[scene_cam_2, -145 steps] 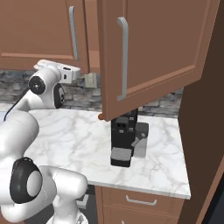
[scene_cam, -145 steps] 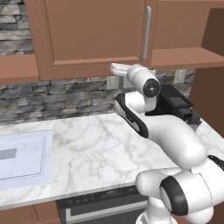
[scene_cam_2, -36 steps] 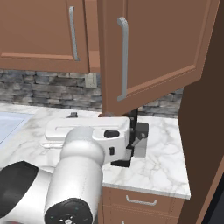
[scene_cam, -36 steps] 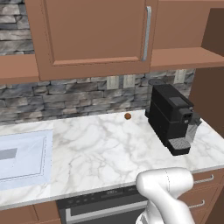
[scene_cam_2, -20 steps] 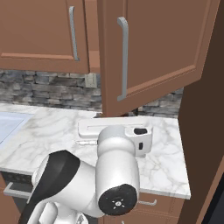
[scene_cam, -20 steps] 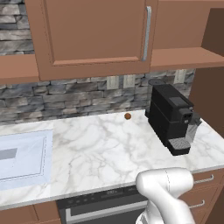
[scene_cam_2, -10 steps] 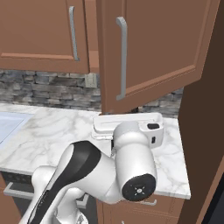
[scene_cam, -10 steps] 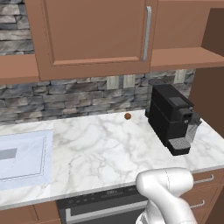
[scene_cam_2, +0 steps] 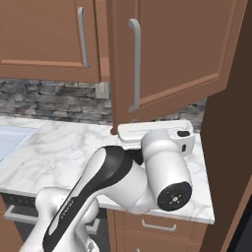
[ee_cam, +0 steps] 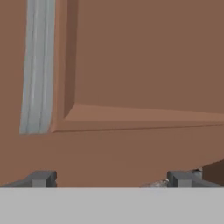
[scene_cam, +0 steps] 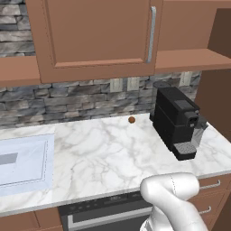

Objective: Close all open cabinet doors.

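An open cabinet door (scene_cam_2: 182, 54) of reddish-brown wood swings out toward me, its silver bar handle (scene_cam_2: 134, 64) near its left edge. To its left a closed cabinet door (scene_cam_2: 44, 34) sits flush; the left base view has it as the closed cabinet door (scene_cam: 97, 36). My arm's white hand (scene_cam_2: 155, 133) lies flat just under the open door's lower edge. In the hand view my gripper (ee_cam: 111, 179) is open, its tips wide apart with nothing between them, very close to the open door's lower rail (ee_cam: 122, 148) and recessed panel. The handle's lower end (ee_cam: 37, 65) is at the upper left.
A black coffee machine (scene_cam: 178, 122) stands on the marble counter (scene_cam: 99, 158) at the right, with a small brown ball (scene_cam: 131, 119) near the stone backsplash. A sink (scene_cam: 22, 164) lies at the left. Drawer fronts (scene_cam_2: 157, 226) sit below the counter. A tall brown side panel (scene_cam_2: 226, 162) bounds the right.
My arm has swung to the right across the right base view, carrying the hand under the open door's lower edge. The door itself has moved slightly toward closed.
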